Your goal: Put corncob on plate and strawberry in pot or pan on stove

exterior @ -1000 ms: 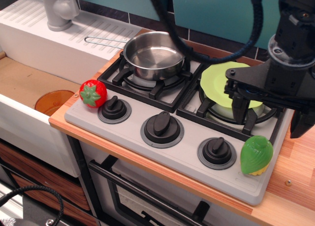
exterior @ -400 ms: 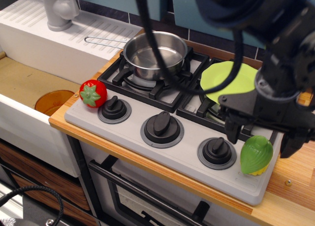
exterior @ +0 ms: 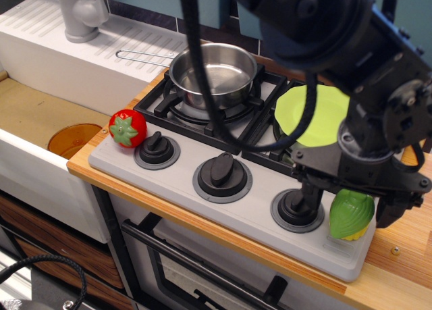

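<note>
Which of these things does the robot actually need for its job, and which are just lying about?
Needed: corncob, plate, strawberry, pot, stove, gripper.

Lying about: orange dish, tap.

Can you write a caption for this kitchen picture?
Robot tool straddles the corncob on the stove.

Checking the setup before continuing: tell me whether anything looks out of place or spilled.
Nothing spilled or damaged. The strawberry sits on the stove's front-left corner and the corncob on its front-right corner, both outside the empty pot and plate.
</note>
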Tool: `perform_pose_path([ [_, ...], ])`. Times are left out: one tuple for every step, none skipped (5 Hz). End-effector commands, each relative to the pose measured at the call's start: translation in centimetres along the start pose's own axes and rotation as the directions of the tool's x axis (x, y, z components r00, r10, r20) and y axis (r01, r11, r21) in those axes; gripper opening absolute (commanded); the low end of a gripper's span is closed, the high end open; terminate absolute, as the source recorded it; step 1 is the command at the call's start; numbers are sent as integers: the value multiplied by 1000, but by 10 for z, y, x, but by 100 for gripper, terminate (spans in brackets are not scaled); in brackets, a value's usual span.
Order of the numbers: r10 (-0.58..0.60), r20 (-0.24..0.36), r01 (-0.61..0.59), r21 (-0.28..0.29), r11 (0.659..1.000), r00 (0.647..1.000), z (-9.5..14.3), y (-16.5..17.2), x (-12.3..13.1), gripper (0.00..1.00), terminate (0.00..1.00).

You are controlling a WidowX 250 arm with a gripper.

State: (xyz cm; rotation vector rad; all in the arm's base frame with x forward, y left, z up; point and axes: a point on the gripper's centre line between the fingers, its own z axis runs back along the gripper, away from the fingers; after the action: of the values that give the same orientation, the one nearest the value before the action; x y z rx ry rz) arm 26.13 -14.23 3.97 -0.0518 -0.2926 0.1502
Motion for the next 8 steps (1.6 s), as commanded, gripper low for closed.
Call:
perform_pose_path([
  [20,29,-20,-14,1000,999,-4,-9,2,0,0],
  [20,17,-19,-15,1000,1000,-1,-11,3,0,0],
  [21,-13,-21,-1,1000,1000,14,-14,8,0,0],
  [20,-63,-18,31,999,998,40,-17,23,0,0],
  [22,-106,-18,45,999,994,60,-17,43,0,0],
  [8,-131,-2,47,999,991,64,-9,69,0,0],
  [-42,-140,43,9,999,989,55,11,97,0,0],
  [-57,-138,55,-19,998,989,42,23,112,0,0],
])
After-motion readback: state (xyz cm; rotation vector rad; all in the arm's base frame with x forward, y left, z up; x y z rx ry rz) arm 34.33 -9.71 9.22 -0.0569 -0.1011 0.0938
